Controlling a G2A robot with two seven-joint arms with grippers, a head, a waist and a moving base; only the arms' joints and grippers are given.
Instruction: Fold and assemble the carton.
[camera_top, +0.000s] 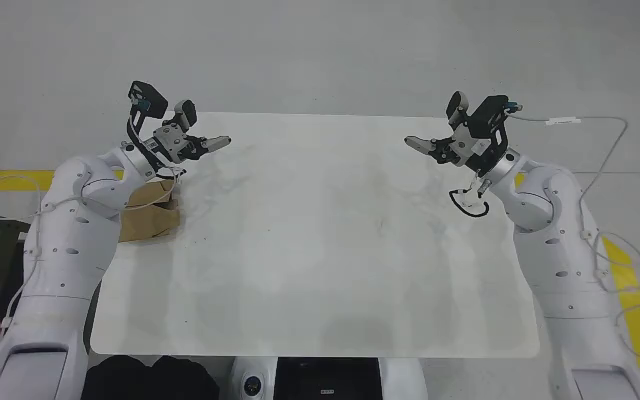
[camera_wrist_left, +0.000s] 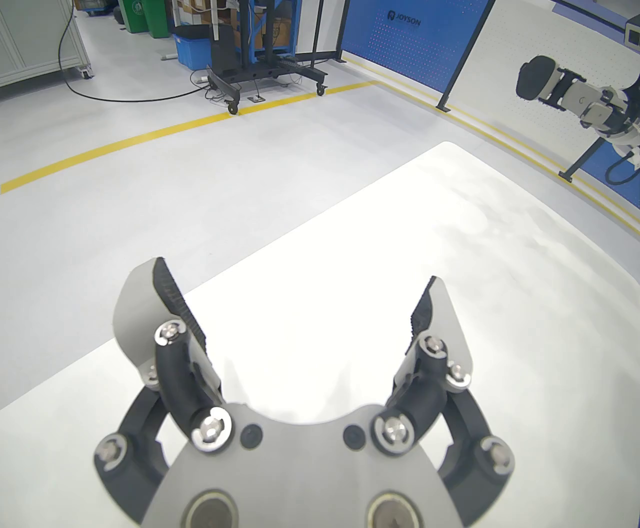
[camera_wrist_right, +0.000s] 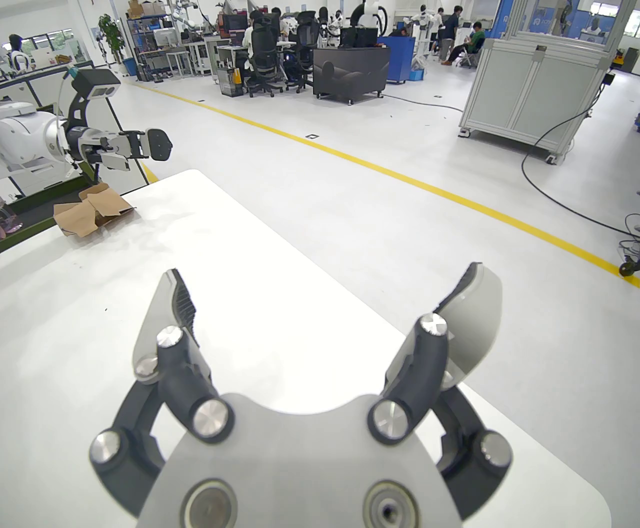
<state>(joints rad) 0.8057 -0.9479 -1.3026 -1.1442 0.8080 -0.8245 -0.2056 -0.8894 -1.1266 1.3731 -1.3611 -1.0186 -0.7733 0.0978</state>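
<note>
1. Bench. The white bench (camera_top: 320, 250) has rounded corners and a scuffed top. Grey floor with a yellow line lies beyond its far edge.

2. Arms. The left arm (camera_top: 95, 185) stands over the bench's left edge. The right arm (camera_top: 530, 195) stands over the right edge. Both wrists are at the far corners and point inward, toward each other.

3. Carton. The brown cardboard carton (camera_top: 150, 210) lies on the bench at its left edge, near the far-left corner. The left arm partly covers it in the top view. In the right wrist view the carton (camera_wrist_right: 90, 212) is loosely formed, with its flaps raised and uneven and its top not closed. It sits below the left wrist, and neither end effector touches it.

4. Left end effector. The left end effector (camera_top: 215, 143) hangs above the far-left part of the bench. In its own wrist view the left end effector (camera_wrist_left: 296, 272) has its jaws spread wide, with only bare bench top between them. It holds nothing.

5. Right end effector. The right end effector (camera_top: 418, 146) hangs above the far-right corner, well apart from the carton. In its own wrist view the right end effector (camera_wrist_right: 325, 270) also has its jaws spread wide and holds nothing.

6. Cable. A black cable loop (camera_top: 468, 200) hangs below the right wrist.
</note>
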